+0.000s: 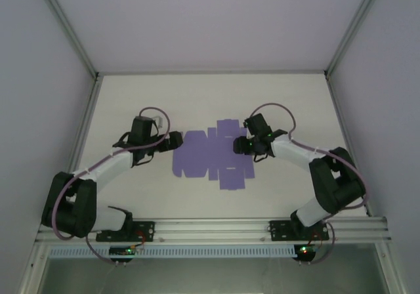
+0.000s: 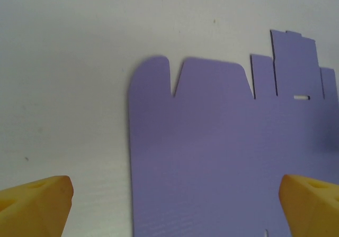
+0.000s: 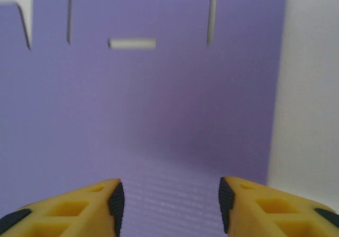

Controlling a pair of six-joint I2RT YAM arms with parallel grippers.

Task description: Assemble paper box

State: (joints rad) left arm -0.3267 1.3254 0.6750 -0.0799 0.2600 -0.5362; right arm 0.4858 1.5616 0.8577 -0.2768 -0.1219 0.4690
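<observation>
Lying flat in the middle of the white desk point(image 1: 197, 104): the thin lilac-purple paper box point(image 1: 213, 155), a die-cut card blank with rounded flaps at its left end, narrow cut slits and a small slot. At its left edge, left jaws spread wide, yellow fingers point(image 2: 37, 205) one over bare desk and one over card. Over its right part, right jaws half spread, black-padded yellow fingers point(image 3: 79, 210) apart with plain purple card showing between them.

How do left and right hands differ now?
The left hand is spread wide; the right hand is narrower. The left hand sits at the left edge of the paper box, partly over bare table; the right hand is over its right part. Both are yellow-fingered, holding nothing.
</observation>
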